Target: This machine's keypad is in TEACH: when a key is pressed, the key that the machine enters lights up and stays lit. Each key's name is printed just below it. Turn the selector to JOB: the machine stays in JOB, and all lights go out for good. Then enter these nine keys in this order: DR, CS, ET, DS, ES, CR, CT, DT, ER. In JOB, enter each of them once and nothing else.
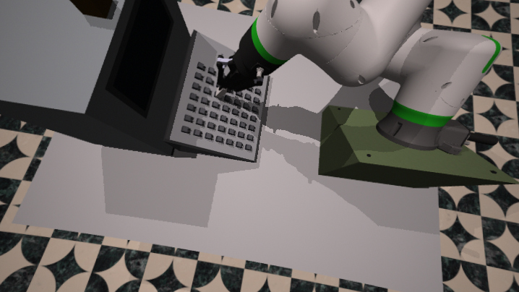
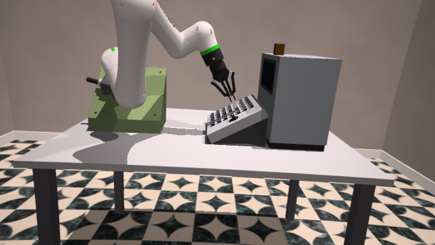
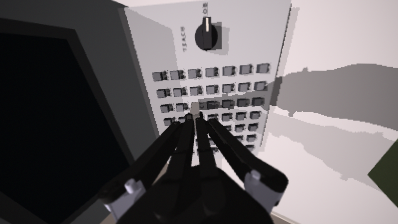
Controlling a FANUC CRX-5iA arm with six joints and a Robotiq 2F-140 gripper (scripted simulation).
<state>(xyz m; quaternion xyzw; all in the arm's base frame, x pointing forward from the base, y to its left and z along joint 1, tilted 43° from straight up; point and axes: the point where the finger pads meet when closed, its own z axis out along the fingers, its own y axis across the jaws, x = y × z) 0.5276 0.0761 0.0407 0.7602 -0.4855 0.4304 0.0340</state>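
The grey sloped keypad (image 1: 221, 110) sits in front of the machine's dark screen (image 1: 139, 54); it also shows in the side view (image 2: 234, 117) and the wrist view (image 3: 210, 100). Its keys are dark, none lit. The black selector knob (image 3: 206, 36) sits at the top of the panel, its pointer straight up at the label ending in "OB", away from TEACH at its left. My gripper (image 3: 195, 108) is shut on a small light-coloured stick, its tip just above a key in the left part of the middle rows. In the side view the gripper tips (image 2: 231, 97) hover slightly above the keys.
The grey machine cabinet (image 2: 299, 97) stands behind the keypad with a small brown block (image 2: 278, 48) on top. My green base mount (image 1: 395, 152) is at the table's other end. The arm's shadow falls across the keypad's right side.
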